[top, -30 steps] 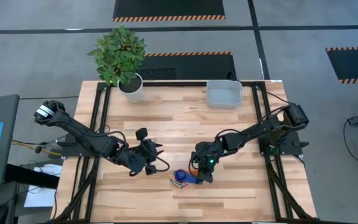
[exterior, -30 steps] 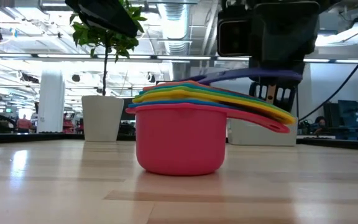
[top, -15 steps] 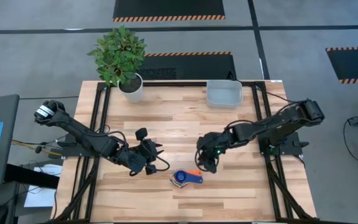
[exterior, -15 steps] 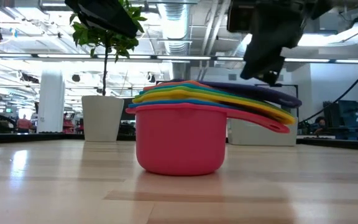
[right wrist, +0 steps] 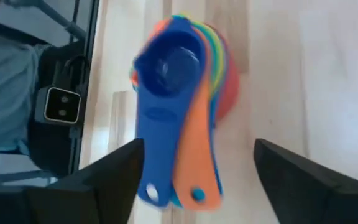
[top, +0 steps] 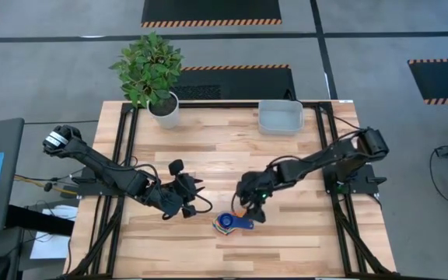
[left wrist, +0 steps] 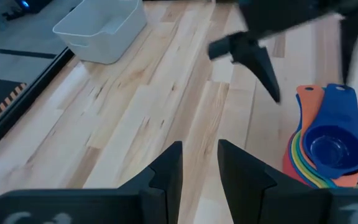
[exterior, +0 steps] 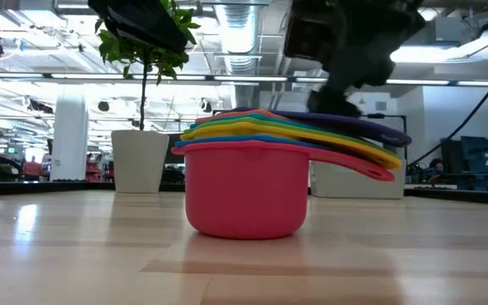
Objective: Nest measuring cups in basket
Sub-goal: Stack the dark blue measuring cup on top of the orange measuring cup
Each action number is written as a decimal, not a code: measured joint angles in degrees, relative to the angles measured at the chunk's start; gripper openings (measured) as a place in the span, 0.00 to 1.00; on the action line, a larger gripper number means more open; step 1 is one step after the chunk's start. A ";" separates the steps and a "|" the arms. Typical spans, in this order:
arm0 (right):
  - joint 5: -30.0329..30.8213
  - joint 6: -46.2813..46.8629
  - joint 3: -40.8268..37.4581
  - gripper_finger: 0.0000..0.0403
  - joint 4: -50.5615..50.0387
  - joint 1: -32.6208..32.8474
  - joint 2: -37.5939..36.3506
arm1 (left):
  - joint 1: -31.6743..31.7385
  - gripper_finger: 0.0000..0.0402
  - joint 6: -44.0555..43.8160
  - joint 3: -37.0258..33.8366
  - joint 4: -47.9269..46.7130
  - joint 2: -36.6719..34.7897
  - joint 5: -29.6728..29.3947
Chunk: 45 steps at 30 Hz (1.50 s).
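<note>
Right fingers (right wrist: 129, 177) now spread wide, back over the nested measuring cups (top: 232, 222), nothing held

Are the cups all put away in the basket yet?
Not yet. The cups are already stacked inside each other, red at the bottom, dark blue on top, but they sit on the table. The basket is empty at the far edge. The right gripper is open just above the handles; the left gripper waits nearby.
</note>
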 joint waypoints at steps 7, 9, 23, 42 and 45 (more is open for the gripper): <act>7.32 0.16 9.67 0.94 -13.65 4.78 6.01 | 0.17 0.23 -0.88 0.02 -0.02 0.00 -0.07; 9.21 0.70 12.31 0.95 -17.17 5.76 8.04 | 0.17 0.23 -1.09 0.02 -0.16 0.00 -0.23; 10.90 2.54 23.77 0.94 -31.50 6.88 15.43 | 0.17 0.23 -1.29 0.02 -0.66 0.00 -0.44; 25.22 -1.61 24.10 0.72 -35.55 3.47 9.39 | 0.15 0.23 -2.36 0.04 -1.56 0.00 -0.51; 29.26 -1.58 24.10 0.66 -36.63 3.47 9.39 | 0.15 0.23 -2.35 0.04 -1.58 0.00 -0.51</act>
